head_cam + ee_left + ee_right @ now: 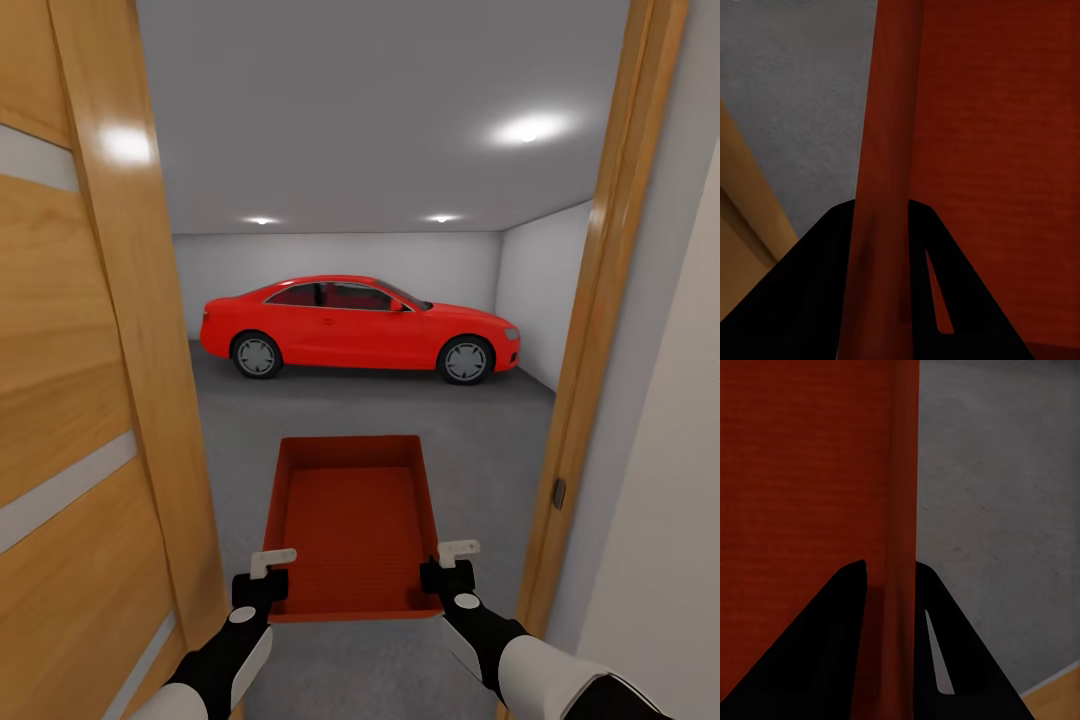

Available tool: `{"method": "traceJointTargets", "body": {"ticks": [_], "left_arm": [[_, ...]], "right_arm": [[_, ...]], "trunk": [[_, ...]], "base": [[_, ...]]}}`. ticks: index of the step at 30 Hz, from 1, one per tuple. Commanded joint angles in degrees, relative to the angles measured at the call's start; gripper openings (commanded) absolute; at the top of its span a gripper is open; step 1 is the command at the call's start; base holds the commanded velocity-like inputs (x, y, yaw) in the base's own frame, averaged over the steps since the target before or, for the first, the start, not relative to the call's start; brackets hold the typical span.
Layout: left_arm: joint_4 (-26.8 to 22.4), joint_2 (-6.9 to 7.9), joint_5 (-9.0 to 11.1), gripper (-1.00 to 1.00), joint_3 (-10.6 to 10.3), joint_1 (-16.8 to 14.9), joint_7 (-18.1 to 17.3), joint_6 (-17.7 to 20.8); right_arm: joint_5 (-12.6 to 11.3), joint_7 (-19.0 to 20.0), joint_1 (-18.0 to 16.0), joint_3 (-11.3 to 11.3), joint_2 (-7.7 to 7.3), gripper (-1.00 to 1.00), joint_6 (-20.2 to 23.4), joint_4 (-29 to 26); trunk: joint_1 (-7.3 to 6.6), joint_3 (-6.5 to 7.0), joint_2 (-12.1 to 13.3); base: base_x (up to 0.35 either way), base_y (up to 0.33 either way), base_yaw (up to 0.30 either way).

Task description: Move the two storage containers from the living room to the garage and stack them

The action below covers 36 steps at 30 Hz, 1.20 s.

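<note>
Both grippers are clenched on one orange-red rectangular lidless storage container (352,525): the left gripper (266,578) pinches its left wall, the right gripper (452,566) its right wall, each with one finger inside and one outside. Gripping opposite walls holds the box level, clear of the dark grey rough garage floor (480,440). Beyond the grippers, open floor extends to a red car (360,328). A wooden door (90,380) stands close left; the wooden door frame (590,330) close right.
</note>
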Motion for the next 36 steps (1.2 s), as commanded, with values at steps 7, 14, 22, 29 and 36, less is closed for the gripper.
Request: {"method": "traceJointTargets", "body": {"ticks": [7, 14, 22, 29, 36], "left_arm": [[0.2, 0.77, 0.9, -1.00, 4.9, -0.1, 1.1, -0.2], [0.4, 0.28, 0.9, -1.00, 0.2, 0.0, 0.7, -0.3], [0.6, 0.35, 0.6, -1.00, 0.3, 0.0, 0.1, -0.2], [0.6, 0.33, 0.9, -1.00, -0.4, 0.0, 0.4, -0.2], [0.6, 0.33, 1.4, -1.00, -0.8, 0.0, 0.4, -0.2]], "right_arm": [[0.7, 0.3, -0.1, -2.4, 0.02, -1.00, -0.9, -0.2], [-0.1, 0.2, -0.1, 0.3, -0.02, -1.00, 0.0, -0.3], [-8.1, -1.0, 0.0, 8.3, 0.25, -1.00, -0.6, 0.2], [-11.7, -1.3, 0.0, 12.1, 0.28, -1.00, -0.5, 0.1], [-13.3, -1.4, 0.0, 13.8, 0.13, -1.00, -0.4, 0.1]], "trunk": [[0.01, -0.09, -0.1], [0.01, -0.09, -0.1], [0.01, -0.09, -0.1], [0.01, -0.09, -0.1], [0.01, -0.09, -0.1]], "base": [[0.015, 0.000, 0.000], [0.190, 0.000, 0.000], [0.000, 0.000, 0.000], [0.000, 0.000, 0.000], [0.000, -0.055, 0.000]]}}
